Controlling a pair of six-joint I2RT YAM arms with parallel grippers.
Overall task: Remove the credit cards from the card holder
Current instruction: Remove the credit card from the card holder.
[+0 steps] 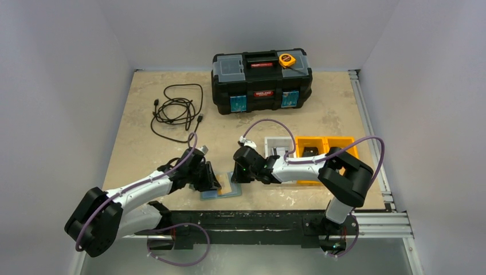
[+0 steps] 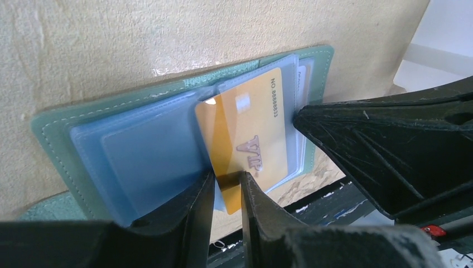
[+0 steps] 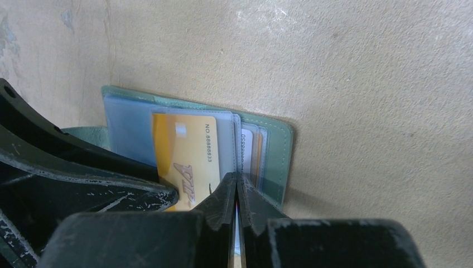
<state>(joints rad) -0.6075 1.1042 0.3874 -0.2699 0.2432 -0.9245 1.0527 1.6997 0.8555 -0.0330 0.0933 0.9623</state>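
- Top external view, upper left: one black cable (image 1: 175,112) lies coiled on the tan table (image 1: 137,149), its lower part close to the left arm's purple hose.
- Upper centre: one black toolbox (image 1: 262,80) stands at the far edge. It has two pale blue latches (image 1: 238,103) on its front and one orange tape measure (image 1: 287,59) on its lid.
- Lower centre: the card holder (image 1: 224,192) lies open and flat near the table's near edge, between the two pincers. The left gripper (image 1: 211,182) covers its left part, and the right gripper (image 1: 236,172) reaches its right side.
- Right of centre: one white bin (image 1: 275,146) stands just beside one orange bin (image 1: 338,143) that shows two compartments. The right arm crosses in front of both.
- Left wrist view: the pale blue pockets fill the middle of the frame. One tan-orange card (image 2: 245,128) sticks partly out of a pocket toward the bottom edge.
- The left pincer's fingers are slightly spread, with the card's lower edge standing in the gap. I cannot tell whether they touch it.
- The right pincer's black fingers block the right side of this frame, with the tip against the pocket edges.
- Right wrist view: the right pincer is pressed together, its tips at the pocket leaves. I cannot tell whether a leaf is nipped.
- Just right of the tips, the printed edge of a second card (image 3: 247,146) shows inside a pocket, with a tan one beside it, making at least three cards in view.
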